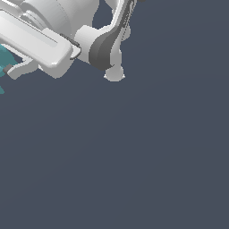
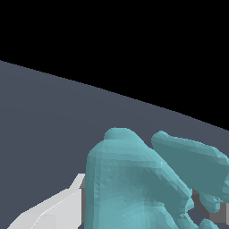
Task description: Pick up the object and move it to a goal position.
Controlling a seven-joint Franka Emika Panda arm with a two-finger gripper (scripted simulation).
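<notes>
Exterior view: white, glossy Panda arm [image 1: 103, 44] crowding the upper corner on the exterior view's left, with a dark grey joint band near its middle and a small rounded white knob hanging below. White tool [image 1: 10, 70] reaching off toward the frame's edge on the exterior view's left, only one pale finger [image 1: 20, 68] showing clearly. Small teal, lumpy, faceted object [image 1: 3, 56] just visible at that same edge, mostly cut off by the frame, touching or just beside the finger. Flat dark slate-grey surface [image 1: 134, 156] filling everything else. Wrist view: same teal object [image 2: 134, 179] very close and large, made of two rounded faceted lobes with a deep fold between them. White finger [image 2: 53, 210] lying against one flank of the object, a grey pad [image 2: 212, 210] against the opposite flank. Tool therefore pressed onto the teal object from both sides, pinching it. Dark surface [image 2: 53, 116] stretching behind, ending in a slanted edge against plain black. Cannot tell whether the object rests on the surface or hangs above it.
</notes>
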